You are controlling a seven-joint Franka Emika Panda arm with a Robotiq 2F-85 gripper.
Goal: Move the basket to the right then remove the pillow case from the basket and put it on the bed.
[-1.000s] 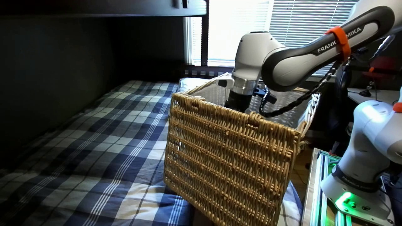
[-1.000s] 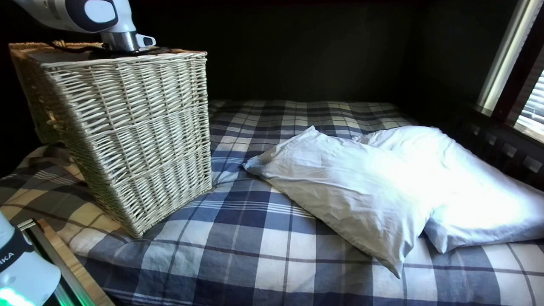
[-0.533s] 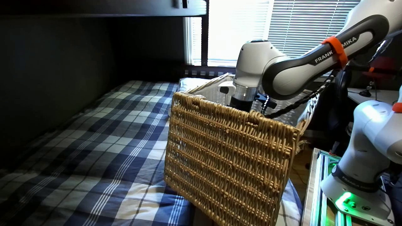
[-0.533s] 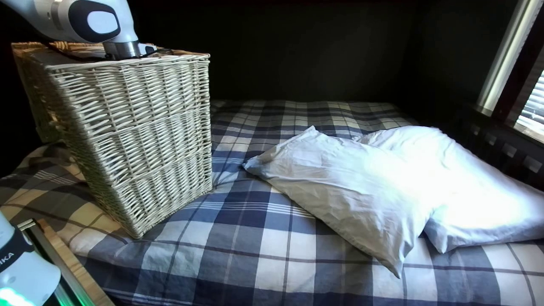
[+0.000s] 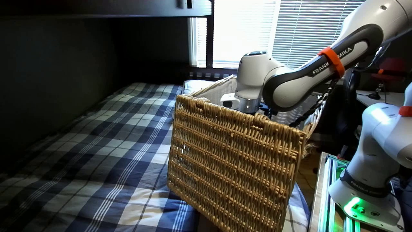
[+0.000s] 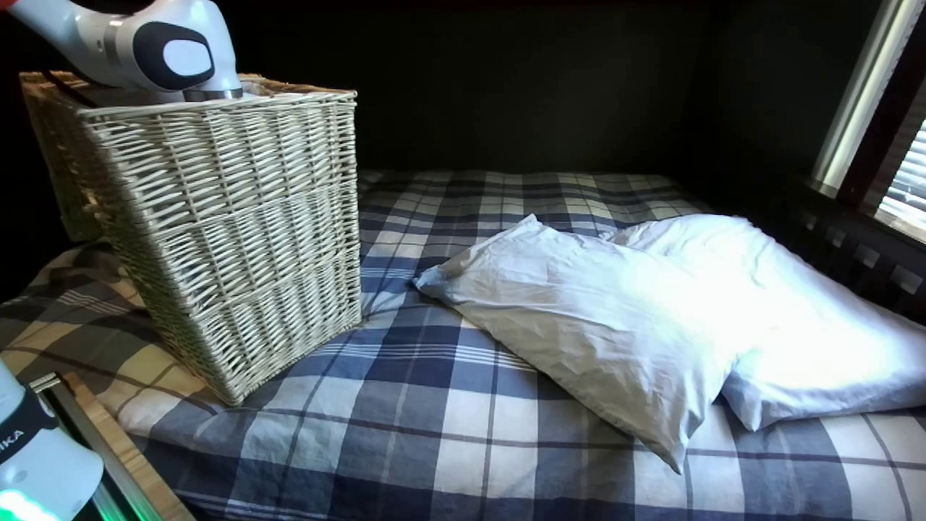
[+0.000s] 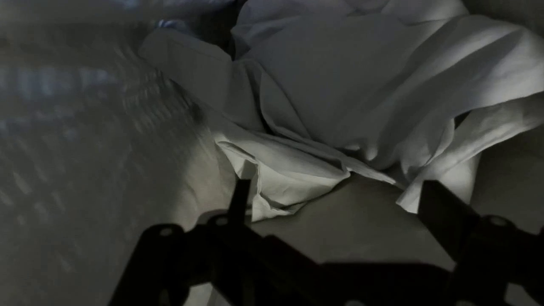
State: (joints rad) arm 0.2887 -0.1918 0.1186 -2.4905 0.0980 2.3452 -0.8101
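Well, pillow case (image 7: 365,72): lay crumpled, pale and shadowed, down inside the basket (image 5: 235,161), its loose folds filling much of the upper half of the wrist view
Tool (image 7: 335,191): stood spread wide, its two dark fingers (image 7: 241,197) well apart and nothing gripped; one fingertip overlapped a corner of the pillow case in that view, and whether they touched could not be told
Basket: stood on the bed (image 5: 122,145) with its open top upward, tan and woven, with a thick braided rim (image 5: 225,111) and a pale inside, on the side of the bed next to the robot base (image 5: 379,206)
Arm (image 5: 289,91): was bent over the rim with its wrist inside, so the basket walls hid the tool in both exterior views; an orange band (image 5: 334,61) circled it
Bed: wore a plaid sheet (image 6: 405,434) of blue, navy and white, under a dark upper bunk (image 5: 106,8)
Pillows (image 6: 564,304): two white ones lay overlapping on the sheet near the basket, in an exterior view
Robot base: stood beside the bed, a green light (image 5: 352,204) glowing on it
Window blinds (image 5: 317,29): shone bright behind the arm
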